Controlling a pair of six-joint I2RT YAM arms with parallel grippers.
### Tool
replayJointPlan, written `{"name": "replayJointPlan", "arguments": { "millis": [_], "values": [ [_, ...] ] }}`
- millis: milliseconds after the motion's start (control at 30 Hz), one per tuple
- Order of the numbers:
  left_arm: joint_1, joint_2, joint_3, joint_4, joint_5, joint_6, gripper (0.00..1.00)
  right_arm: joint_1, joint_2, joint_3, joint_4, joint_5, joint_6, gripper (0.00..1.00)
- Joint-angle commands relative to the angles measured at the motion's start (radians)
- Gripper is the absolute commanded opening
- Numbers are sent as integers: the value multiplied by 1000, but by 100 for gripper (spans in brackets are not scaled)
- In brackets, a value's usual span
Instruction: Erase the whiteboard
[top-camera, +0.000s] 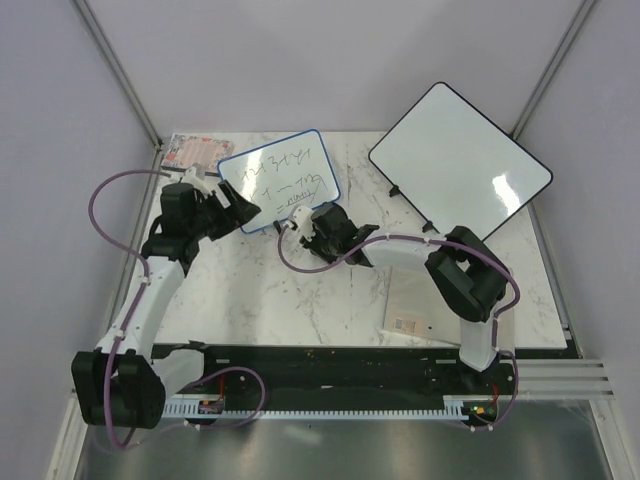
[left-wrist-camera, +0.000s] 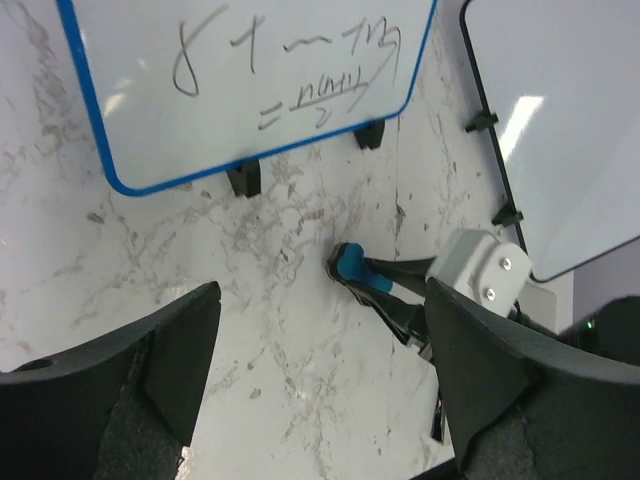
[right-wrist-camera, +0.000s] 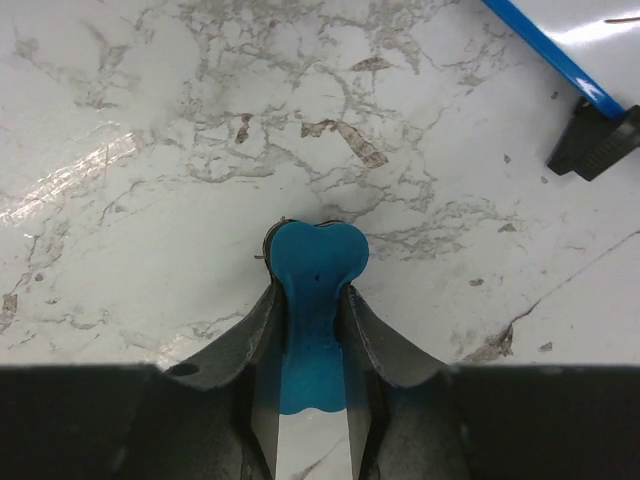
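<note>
My right claw (right-wrist-camera: 310, 290) pinches the blue eraser (right-wrist-camera: 318, 255) by its narrow waist; scrubbing the whiteboard (right-wrist-camera: 590, 25), upper right, could twist it loose

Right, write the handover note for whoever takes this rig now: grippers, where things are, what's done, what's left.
Left gripper: open and empty, just short of the whiteboard's near edge, not touching it.
Right gripper: shut on the blue eraser, tip low over the marble table, short of the board.
Whiteboard: propped on its black feet towards the back left, black scribbles across its face.
Done: eraser in hand.
Left: bring the eraser onto the board and wipe off all the writing; none looks erased yet.
</note>
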Motion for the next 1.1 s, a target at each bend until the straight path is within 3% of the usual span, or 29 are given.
{"name": "replayJointPlan", "arguments": {
  "millis": [0,233,467,700,833,1067],
  "values": [
    [38,79,137,11,-93,-24,89,-20,-97,-35,69,-11,58,4],
    [125,157,156,97,-156,44,93,-28,-177,-83,80,-86,92,4],
    [216,312,119,213,-115,-45,92,-33,-247,-103,120,-97,116,3],
    [237,435,-11,607,-3,-150,88,-37,-284,-134,158,-141,142,1],
    [243,510,-88,926,34,-197,87,-39,-312,-160,170,-150,148,1],
    [291,729,-45,1322,201,-300,85,-39,-324,-180,178,-143,147,1]
  ]
}}
